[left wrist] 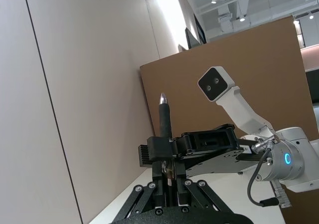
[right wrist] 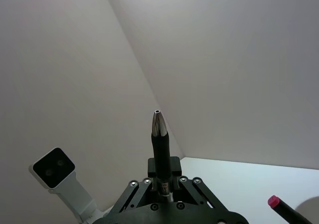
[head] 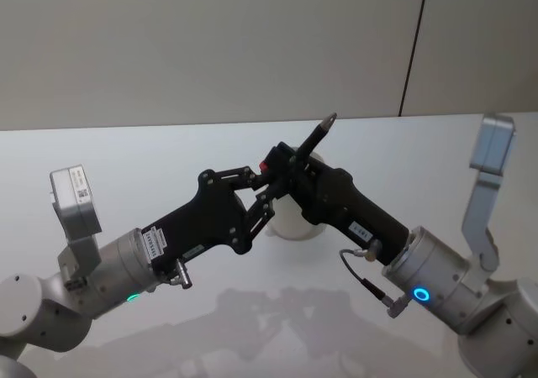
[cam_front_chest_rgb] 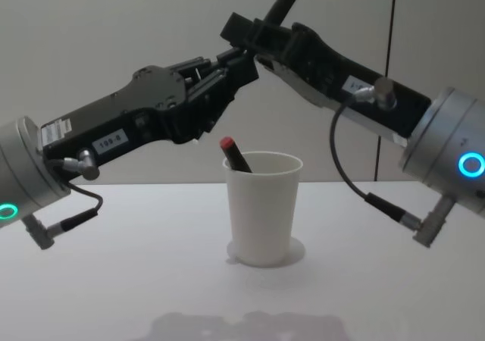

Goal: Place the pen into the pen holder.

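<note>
Two claws meet above a white worktop (head: 126, 155), both at one black pen (head: 313, 145) held in mid-air over the cup (cam_front_chest_rgb: 263, 207).

From the head camera, the left claw (head: 267, 195) reaches in from 8 o'clock and the right claw (head: 283, 164) from 4 o'clock, their tips coming together near the centre. The pen juts up and away toward 1 o'clock, its silver tip uppermost, its lower end buried where the two claws join.

On the right wrist camera, the right claw (right wrist: 163, 184) has its fingers drawn in tight on the pen's barrel (right wrist: 159, 147), the shaft standing straight out between them. On the left wrist camera, the left claw (left wrist: 169, 184) likewise has its fingers pressed in close around the lower barrel (left wrist: 165, 119), with the right claw (left wrist: 157, 152) clamped across the same pen just beyond.

From the chest camera, the left claw (cam_front_chest_rgb: 235, 64) and right claw (cam_front_chest_rgb: 246, 34) touch directly above the paper cup, well clear of its rim. The cup stands upright at the middle of the worktop (cam_front_chest_rgb: 114, 265). A second pen (cam_front_chest_rgb: 235, 155) with a red end leans inside it, its tip poking over the rim at 10 o'clock; that red end (right wrist: 273, 201) also shows on the right wrist camera.
</note>
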